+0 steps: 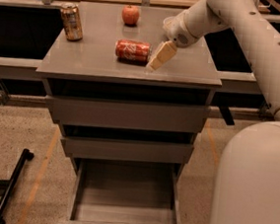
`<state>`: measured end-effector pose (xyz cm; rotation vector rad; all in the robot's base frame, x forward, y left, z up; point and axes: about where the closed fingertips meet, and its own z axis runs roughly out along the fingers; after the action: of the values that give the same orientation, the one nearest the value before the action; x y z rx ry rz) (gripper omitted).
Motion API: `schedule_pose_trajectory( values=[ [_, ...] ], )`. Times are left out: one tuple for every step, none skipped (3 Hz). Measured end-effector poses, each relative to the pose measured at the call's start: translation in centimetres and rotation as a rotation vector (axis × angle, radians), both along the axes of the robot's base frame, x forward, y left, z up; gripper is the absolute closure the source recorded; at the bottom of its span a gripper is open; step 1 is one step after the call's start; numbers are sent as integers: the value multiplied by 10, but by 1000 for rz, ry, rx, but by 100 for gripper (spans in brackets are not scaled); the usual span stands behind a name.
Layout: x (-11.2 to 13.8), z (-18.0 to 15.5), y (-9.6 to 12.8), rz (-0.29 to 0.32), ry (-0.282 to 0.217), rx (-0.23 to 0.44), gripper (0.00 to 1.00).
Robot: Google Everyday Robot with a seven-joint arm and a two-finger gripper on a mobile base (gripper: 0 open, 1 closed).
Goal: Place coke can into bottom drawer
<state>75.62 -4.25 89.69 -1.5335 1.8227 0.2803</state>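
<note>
While the coke can lies flat, left-to-right, the pincer hangs beside it.

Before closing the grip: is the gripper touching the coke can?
Cannot tell. In the camera view the gripper overlaps one end of the lying coke can with no gap showing, but the single angle could hide one.

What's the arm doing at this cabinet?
The robot's single arm reaches over the grey cabinet top. Its gripper is lowered right beside one end of the small red aluminium coke can, which lies on its side on that top, not lifted. The deep grey bottom drawer is pulled open, ready to take it. A brownish-gold can stands upright at the far left, and a red apple sits farther back.
</note>
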Motion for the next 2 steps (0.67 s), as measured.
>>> schedule_pose_trajectory(
  values=[
    [0,0,0,0,0,0,0],
    [15,-3,19,14,-23,63,0]
  ],
)
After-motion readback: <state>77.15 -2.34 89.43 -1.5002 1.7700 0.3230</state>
